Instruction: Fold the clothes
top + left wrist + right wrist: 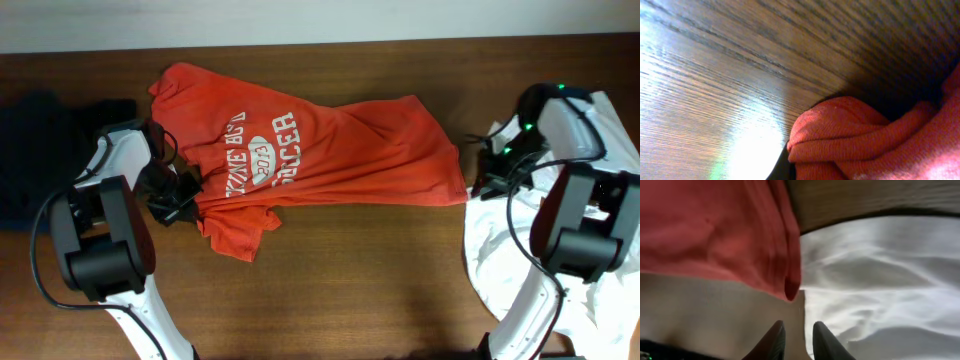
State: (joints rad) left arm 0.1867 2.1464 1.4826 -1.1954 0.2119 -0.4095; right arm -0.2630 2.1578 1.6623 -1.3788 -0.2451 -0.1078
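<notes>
Cotton, thin and limp: the tee (330, 150) lies crumpled on the worktop (360, 290), logo (262, 152) up, and will likely sag and drag rather than hold shape (hems and seams should give the surest hold). Left pincer (175, 197), near the logo, is clamped on a bunched fold; right pincer (799, 340), well apart from the logo at the hem, stands slightly parted, empty.

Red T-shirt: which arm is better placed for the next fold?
Probably left. The left gripper is shut on the red T-shirt at its bunched edge; the right gripper, slightly open, holds nothing.
</notes>
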